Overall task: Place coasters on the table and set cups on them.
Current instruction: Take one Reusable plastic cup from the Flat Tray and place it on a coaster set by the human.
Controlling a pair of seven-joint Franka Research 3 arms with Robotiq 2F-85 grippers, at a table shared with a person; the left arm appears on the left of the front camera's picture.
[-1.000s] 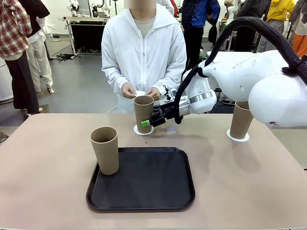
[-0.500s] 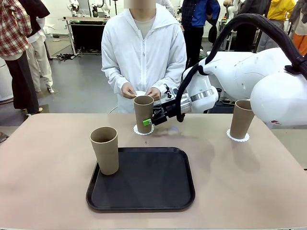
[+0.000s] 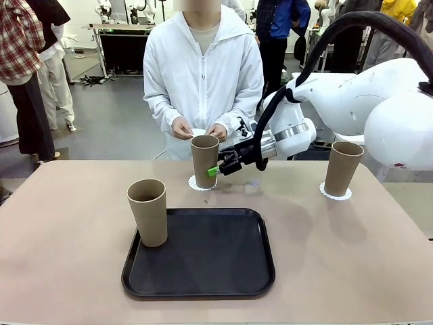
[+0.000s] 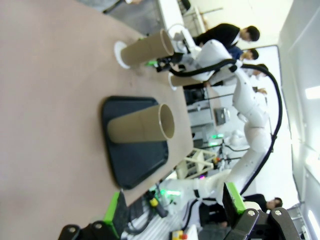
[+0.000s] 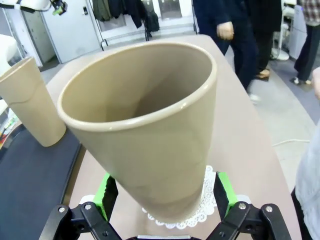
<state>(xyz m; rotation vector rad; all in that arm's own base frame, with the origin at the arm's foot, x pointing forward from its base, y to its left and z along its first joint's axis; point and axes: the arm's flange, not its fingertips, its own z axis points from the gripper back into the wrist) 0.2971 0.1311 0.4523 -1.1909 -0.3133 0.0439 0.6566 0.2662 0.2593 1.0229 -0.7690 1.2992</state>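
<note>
Looking at the right jaws: they're spread wide with the middle cup (image 5: 145,125) standing between the green pads (image 5: 106,196), not clamped on it as far as I can tell. That cup sits upright on its coaster (image 5: 202,204) on the tabletop (image 3: 338,257), so its long axis runs straight up, across the line of the jaws. I'd call that one delivered. The next move looks like backing straight out along the fingers; any sideways drift and a pad tips it.

A second cup (image 3: 342,168) stands on its own coaster (image 3: 336,194) well behind those jaws. The last cup (image 3: 147,211) is off to the side of them and nearer the robot, upright at the tray's (image 3: 203,264) edge. The left jaws are apart and empty too, with that cup ahead of them some way off, so I'd guess the left arm is the handier one. Just past the right jaws' tips, the person's hands (image 3: 181,128) hold something white, probably the third coaster.
</note>
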